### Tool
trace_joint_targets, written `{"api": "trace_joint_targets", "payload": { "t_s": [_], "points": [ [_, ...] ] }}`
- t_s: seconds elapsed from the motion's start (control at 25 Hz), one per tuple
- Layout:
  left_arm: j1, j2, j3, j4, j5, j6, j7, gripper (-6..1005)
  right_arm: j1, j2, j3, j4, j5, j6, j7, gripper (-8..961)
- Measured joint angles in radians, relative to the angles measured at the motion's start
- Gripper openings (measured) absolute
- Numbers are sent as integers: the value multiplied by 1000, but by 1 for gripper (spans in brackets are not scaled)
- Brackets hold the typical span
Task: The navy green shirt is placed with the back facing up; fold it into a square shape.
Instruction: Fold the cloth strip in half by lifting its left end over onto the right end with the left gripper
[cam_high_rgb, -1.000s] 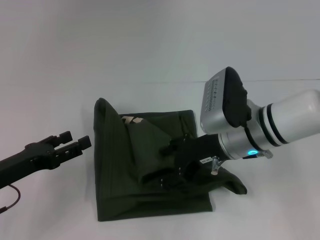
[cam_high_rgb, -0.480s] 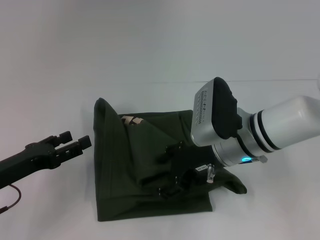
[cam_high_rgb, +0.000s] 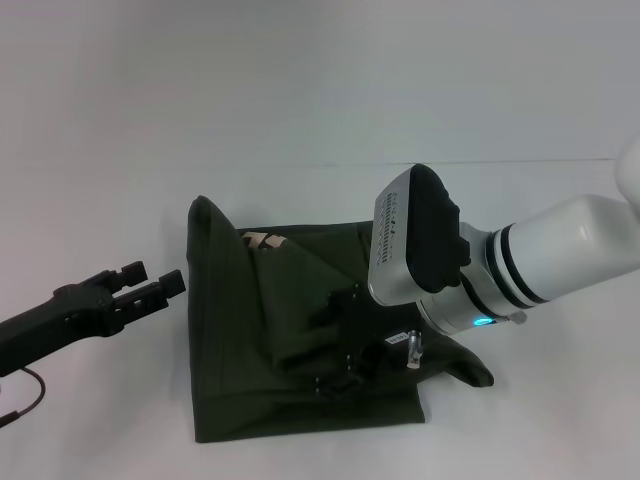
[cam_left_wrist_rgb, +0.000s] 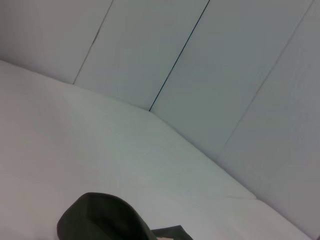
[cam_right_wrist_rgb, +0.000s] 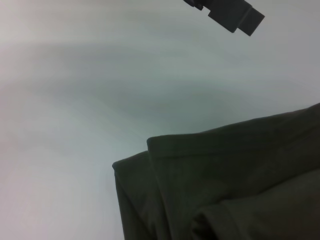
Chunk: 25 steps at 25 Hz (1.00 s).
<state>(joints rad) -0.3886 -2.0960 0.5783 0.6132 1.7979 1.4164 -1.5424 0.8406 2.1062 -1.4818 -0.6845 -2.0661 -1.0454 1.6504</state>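
Note:
The navy green shirt (cam_high_rgb: 245, 340) lies partly folded on the white table, with a raised fold along its left side and a pale tag (cam_high_rgb: 265, 240) near its top edge. My right gripper (cam_high_rgb: 335, 345) is low over the middle of the shirt, dark against the dark cloth. The left gripper (cam_high_rgb: 150, 283) hovers open and holding nothing just off the shirt's left edge. A rounded corner of the shirt (cam_left_wrist_rgb: 100, 220) shows in the left wrist view. The right wrist view takes in folded shirt layers (cam_right_wrist_rgb: 225, 185) and the far-off left gripper's fingertips (cam_right_wrist_rgb: 230, 12).
The white table (cam_high_rgb: 300, 100) stretches around the shirt on all sides. Pale wall panels (cam_left_wrist_rgb: 210, 60) rise behind the table's far edge. A thin cable (cam_high_rgb: 25, 395) loops under the left arm.
My right gripper has stayed nearly in place over the shirt and its wrist has turned. The left arm and the shirt's outline have stayed put.

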Motion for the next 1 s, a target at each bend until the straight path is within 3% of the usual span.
{"api": "trace_joint_targets", "payload": {
  "t_s": [1.0],
  "points": [
    [-4,-3,0,-9,-7,-7,1,844,8,-2,-35,0,-9,29,0,786]
  ]
}}
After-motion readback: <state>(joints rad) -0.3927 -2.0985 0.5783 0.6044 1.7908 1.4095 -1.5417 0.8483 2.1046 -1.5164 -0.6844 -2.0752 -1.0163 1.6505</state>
